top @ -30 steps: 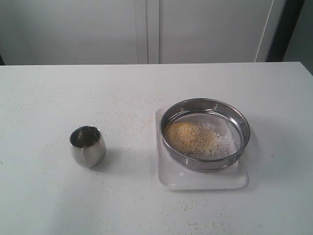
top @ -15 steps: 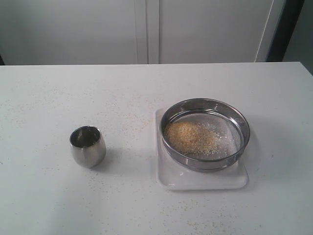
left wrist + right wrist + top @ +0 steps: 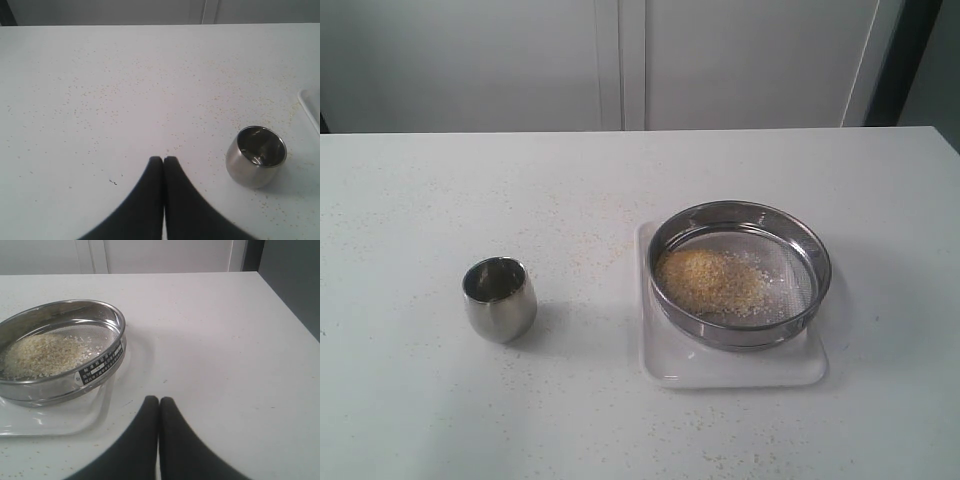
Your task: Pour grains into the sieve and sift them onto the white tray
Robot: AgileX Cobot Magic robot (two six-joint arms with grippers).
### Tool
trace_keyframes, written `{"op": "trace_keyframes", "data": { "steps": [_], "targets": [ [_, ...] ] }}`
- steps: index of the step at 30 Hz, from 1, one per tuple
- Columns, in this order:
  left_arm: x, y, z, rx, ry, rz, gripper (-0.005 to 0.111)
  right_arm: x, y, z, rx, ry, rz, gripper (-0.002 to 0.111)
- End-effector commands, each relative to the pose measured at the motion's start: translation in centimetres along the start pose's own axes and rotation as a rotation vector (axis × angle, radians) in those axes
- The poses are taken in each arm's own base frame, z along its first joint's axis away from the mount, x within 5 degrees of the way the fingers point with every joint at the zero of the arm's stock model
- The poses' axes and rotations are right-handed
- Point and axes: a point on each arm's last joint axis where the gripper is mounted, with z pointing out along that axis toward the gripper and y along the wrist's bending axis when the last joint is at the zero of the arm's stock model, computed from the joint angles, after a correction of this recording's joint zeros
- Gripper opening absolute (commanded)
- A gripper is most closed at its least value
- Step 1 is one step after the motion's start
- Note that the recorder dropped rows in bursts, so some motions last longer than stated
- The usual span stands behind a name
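The wide steel sieve [image 3: 740, 273] rests on the white tray [image 3: 730, 368], right of centre on the table. A heap of golden and pale grains [image 3: 712, 282] lies on its mesh, toward the left side. The sieve [image 3: 60, 355], the grains [image 3: 42, 356] and the tray [image 3: 50, 417] also show in the right wrist view. My right gripper [image 3: 159, 401] is shut and empty, off beside the tray. My left gripper [image 3: 163, 160] is shut and empty, apart from the small steel cup [image 3: 256, 156]. Neither gripper appears in the exterior view.
The small rounded steel cup [image 3: 499, 298] stands upright left of the tray. Stray granules speckle the white table [image 3: 570, 190]. The table's right edge [image 3: 285, 305] runs near the right arm. White cabinet doors stand behind the table.
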Motion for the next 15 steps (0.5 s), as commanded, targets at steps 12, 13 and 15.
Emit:
{"op": "trace_keyframes", "data": {
  "steps": [12, 13, 15],
  "targets": [
    [0.2, 0.0, -0.1, 0.001, 0.000, -0.002, 0.000, -2.5, 0.4, -0.4, -0.040, -0.301, -0.006, 0.000],
    [0.2, 0.0, -0.1, 0.001, 0.000, -0.002, 0.000, -2.9, 0.4, -0.5, -0.045, -0.339, -0.006, 0.000],
    [0.2, 0.0, -0.1, 0.001, 0.000, -0.002, 0.000, -3.3, 0.5, -0.7, -0.053, -0.393, -0.006, 0.000]
  ]
}}
